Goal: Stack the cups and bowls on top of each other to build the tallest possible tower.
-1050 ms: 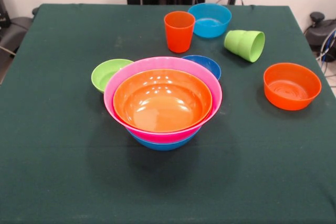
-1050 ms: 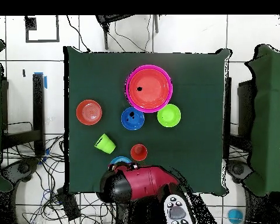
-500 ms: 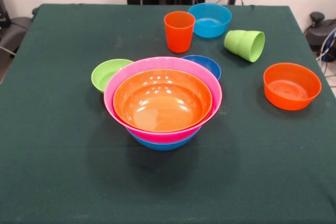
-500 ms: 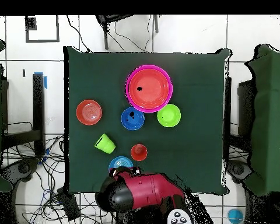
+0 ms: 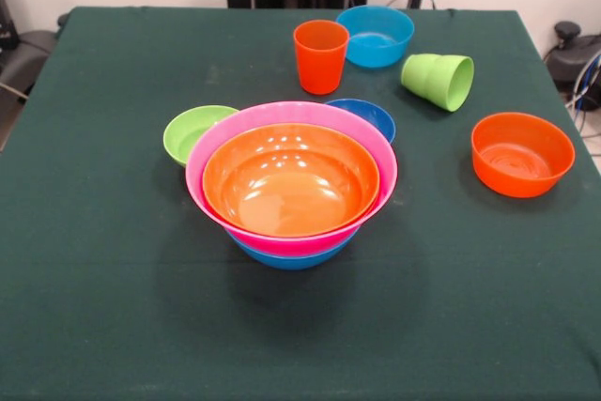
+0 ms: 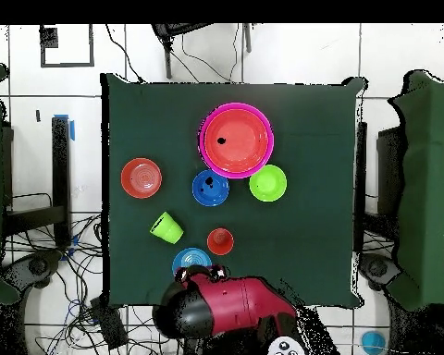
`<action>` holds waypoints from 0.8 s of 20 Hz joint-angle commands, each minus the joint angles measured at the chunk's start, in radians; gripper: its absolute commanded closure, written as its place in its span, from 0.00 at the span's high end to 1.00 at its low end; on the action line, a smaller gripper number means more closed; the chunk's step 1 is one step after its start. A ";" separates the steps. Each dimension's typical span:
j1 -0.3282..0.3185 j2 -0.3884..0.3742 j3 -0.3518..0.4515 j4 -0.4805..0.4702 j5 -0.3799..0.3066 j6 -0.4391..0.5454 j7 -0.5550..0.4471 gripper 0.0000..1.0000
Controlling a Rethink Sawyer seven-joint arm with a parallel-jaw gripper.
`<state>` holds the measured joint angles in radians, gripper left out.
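Well, the gripper itself can be made out on the red arm (image 6: 230, 310), drawn back at the table's edge over the light blue bowl (image 5: 376, 36). Tower (image 5: 291, 180) sits mid-table: orange bowl in pink in blue. Beside it small lime-green bowl (image 5: 194, 131) and dark blue bowl (image 5: 368, 115). Orange cup (image 5: 320, 55) upright, lime cup (image 5: 439, 80) tipped over, small orange bowl (image 5: 522, 153) apart. Likely light, stiff, glossy plastic, slippery; pinch at rims. No readable writing.
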<state>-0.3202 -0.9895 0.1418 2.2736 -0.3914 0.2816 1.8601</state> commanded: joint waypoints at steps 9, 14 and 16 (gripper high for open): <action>-0.025 0.189 0.087 -0.121 -0.170 0.040 -0.059 1.00; 0.002 0.225 0.102 -0.148 -0.157 0.041 -0.025 1.00; 0.016 0.244 0.103 -0.164 -0.145 0.045 -0.012 1.00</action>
<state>-0.3312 -0.8392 0.1499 2.2018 -0.4968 0.2814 1.8601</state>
